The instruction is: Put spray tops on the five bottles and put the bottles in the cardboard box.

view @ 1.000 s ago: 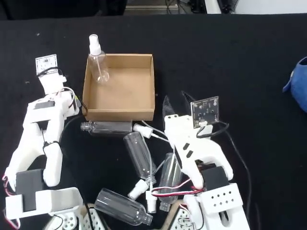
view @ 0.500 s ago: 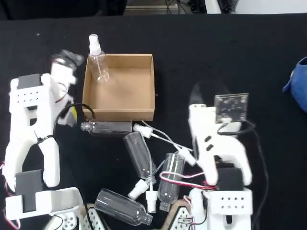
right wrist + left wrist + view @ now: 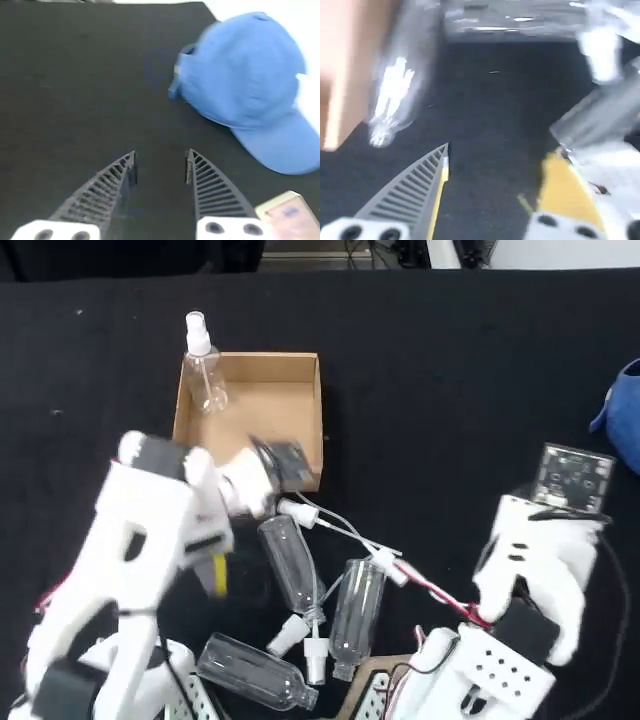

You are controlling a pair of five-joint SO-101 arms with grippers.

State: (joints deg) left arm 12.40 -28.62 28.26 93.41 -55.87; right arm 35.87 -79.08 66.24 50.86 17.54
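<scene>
One spray-topped bottle (image 3: 205,375) stands in cardboard box (image 3: 300,420) far corner, across from left gripper (image 3: 500,152), fingers apart; right gripper (image 3: 161,154) likewise apart, facing blue cap (image 3: 245,85).

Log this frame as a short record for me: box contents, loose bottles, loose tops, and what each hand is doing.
box: cardboard, holds one capped bottle upright in a far corner
loose bottles: four in view, lying uncapped on the table in front of the box
loose tops: four, scattered among those bottles
left hand: open, empty, low over the table beside the bottles
right hand: open, empty, over bare table near a blue cap
</scene>
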